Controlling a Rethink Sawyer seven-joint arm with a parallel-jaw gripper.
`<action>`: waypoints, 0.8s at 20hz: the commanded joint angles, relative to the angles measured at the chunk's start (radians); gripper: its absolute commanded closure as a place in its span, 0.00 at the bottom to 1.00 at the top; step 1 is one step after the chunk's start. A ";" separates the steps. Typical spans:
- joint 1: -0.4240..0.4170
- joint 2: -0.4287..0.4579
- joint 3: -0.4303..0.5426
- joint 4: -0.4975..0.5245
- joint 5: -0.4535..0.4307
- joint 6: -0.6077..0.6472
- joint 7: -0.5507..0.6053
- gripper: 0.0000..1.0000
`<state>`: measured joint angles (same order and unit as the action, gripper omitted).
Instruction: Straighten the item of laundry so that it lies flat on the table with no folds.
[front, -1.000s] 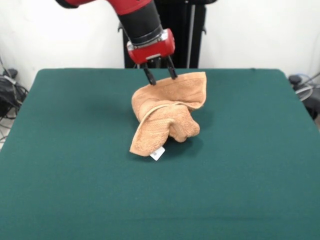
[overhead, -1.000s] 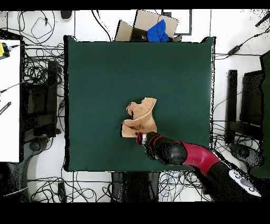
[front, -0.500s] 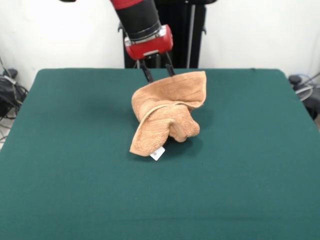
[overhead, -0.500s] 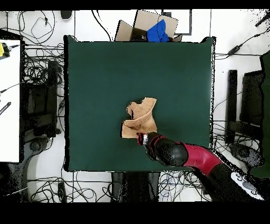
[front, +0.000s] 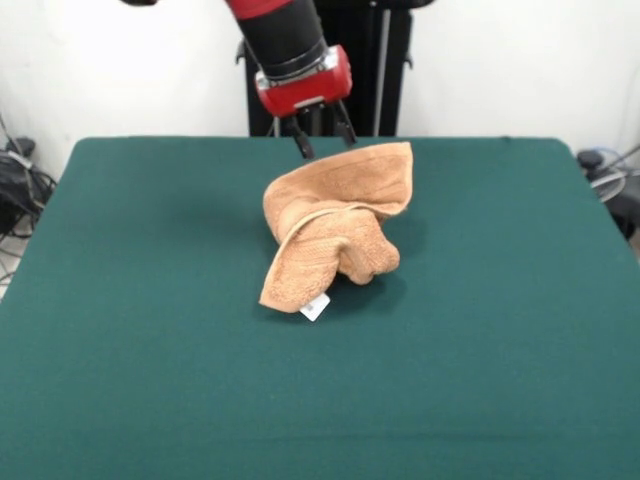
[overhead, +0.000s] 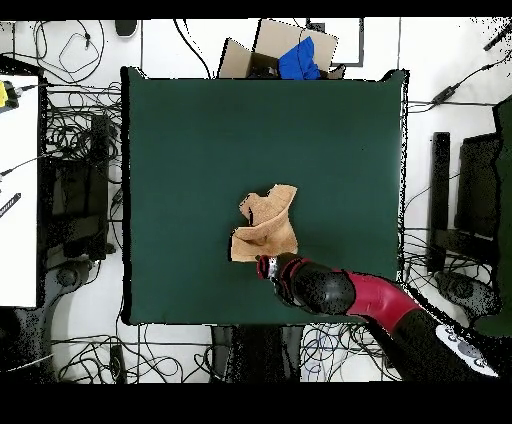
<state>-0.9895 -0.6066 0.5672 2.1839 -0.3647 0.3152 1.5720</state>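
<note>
The orange-tan towel (front: 335, 228) lies crumpled and folded over itself in the middle of the green table (front: 150, 350), with its white tag (front: 315, 307) at the near corner. It also shows in the overhead view (overhead: 266, 225). My gripper (front: 324, 142) hangs open and empty just above the towel's far edge, not touching it. In the overhead view the gripper (overhead: 270, 265) sits at the towel's edge nearest the robot's base.
A cardboard box with a blue cloth (overhead: 290, 55) stands beyond the table's far edge in the overhead view. Cables and equipment lie on the floor round the table. The robot's black pedestal (front: 340, 60) stands behind the table.
My gripper has risen off the towel's far edge and moved slightly away from it. The towel has not moved.
</note>
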 joint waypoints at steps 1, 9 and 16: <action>0.006 0.137 0.117 -0.052 -0.033 0.111 -0.085 0.00; 0.018 0.226 0.195 -0.152 -0.132 0.302 -0.296 0.00; -0.008 0.262 0.275 -0.174 -0.183 0.378 -0.337 0.00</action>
<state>-0.9990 -0.4046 0.7266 2.1298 -0.4734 0.6129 1.5102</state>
